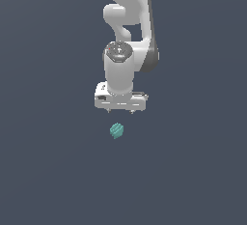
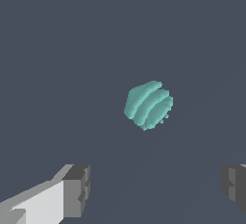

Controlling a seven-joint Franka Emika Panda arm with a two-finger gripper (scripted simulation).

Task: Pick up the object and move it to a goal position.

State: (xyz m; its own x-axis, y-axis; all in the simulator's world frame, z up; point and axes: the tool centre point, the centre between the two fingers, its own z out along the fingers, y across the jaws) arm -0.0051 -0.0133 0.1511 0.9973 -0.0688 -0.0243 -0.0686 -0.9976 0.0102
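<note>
In the exterior view, the white Panda arm [image 1: 126, 35] reaches down from the top of the picture, its wrist pointing at the ground. The gripper [image 1: 121, 110] sits at the end of a wide white hand; only the short stubs of its jaws show beneath it, set well apart, with nothing between them. The object [image 1: 116, 130], a small teal-green blocky piece with ridged faces, lies just below the gripper in this view, apart from it and untouched. The surface [image 1: 48, 171] is a plain, even dark slate-blue that fills the whole picture, with no edge, wall or other room feature to be seen. No writing or brand can be read on the arm.

In the wrist view, the two grey fingertips [image 2: 77, 189] stand wide apart at either side, open and holding nothing. The object [image 2: 148, 105] rests on the same dark surface [image 2: 57, 50] beyond them, not between them, its ridges running in faint bands. No label is visible.
</note>
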